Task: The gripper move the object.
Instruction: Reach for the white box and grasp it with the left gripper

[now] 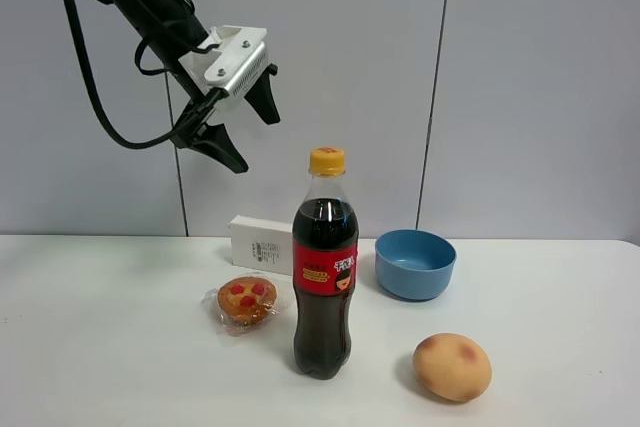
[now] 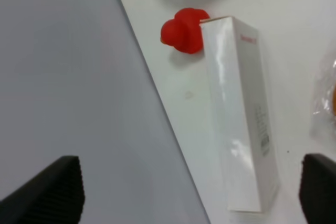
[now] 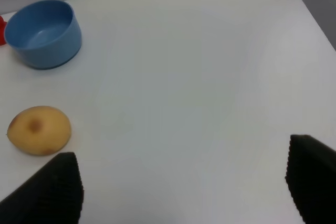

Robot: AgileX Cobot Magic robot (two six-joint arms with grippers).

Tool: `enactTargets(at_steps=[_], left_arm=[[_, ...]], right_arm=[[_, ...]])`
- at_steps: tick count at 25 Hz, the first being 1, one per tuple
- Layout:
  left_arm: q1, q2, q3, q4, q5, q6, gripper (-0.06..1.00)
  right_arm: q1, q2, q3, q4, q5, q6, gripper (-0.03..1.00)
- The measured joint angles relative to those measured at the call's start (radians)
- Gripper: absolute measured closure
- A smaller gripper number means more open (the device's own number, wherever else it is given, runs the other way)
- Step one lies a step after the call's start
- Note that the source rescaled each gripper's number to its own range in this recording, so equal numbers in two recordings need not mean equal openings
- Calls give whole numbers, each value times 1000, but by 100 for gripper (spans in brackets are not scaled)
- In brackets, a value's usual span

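The white box (image 1: 260, 244) lies on its long side at the back of the table, near the wall, partly hidden by the cola bottle (image 1: 325, 267). My left gripper (image 1: 254, 141) hangs open and empty in the air, high above the box and a little left of it. In the left wrist view the box (image 2: 239, 114) lies between and beyond the spread black fingertips (image 2: 44, 192), and the left gripper (image 2: 184, 187) touches nothing. My right gripper (image 3: 178, 182) is open and empty over bare table; it is out of the high view.
A wrapped muffin (image 1: 245, 302) lies in front of the box. A blue bowl (image 1: 415, 263) stands right of the bottle, and a yellow round fruit (image 1: 453, 367) lies at the front right. A small red object (image 2: 182, 36) lies at the box's far end, by the wall.
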Motion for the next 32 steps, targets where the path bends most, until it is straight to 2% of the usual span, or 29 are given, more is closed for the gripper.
enactTargets(at_steps=[4, 8, 16, 32], left_arm=[[0, 58, -67, -30, -3, -7, -2], [0, 99, -78, -61, -2, -7, 1], [0, 155, -80, -61, -4, -7, 1], [0, 248, -81, -57, -81, -9, 2]], right_arm=[[0, 0, 0, 0, 0, 0, -3], [0, 0, 0, 0, 0, 0, -3], [0, 0, 0, 0, 0, 0, -3], [0, 0, 0, 0, 0, 0, -3]])
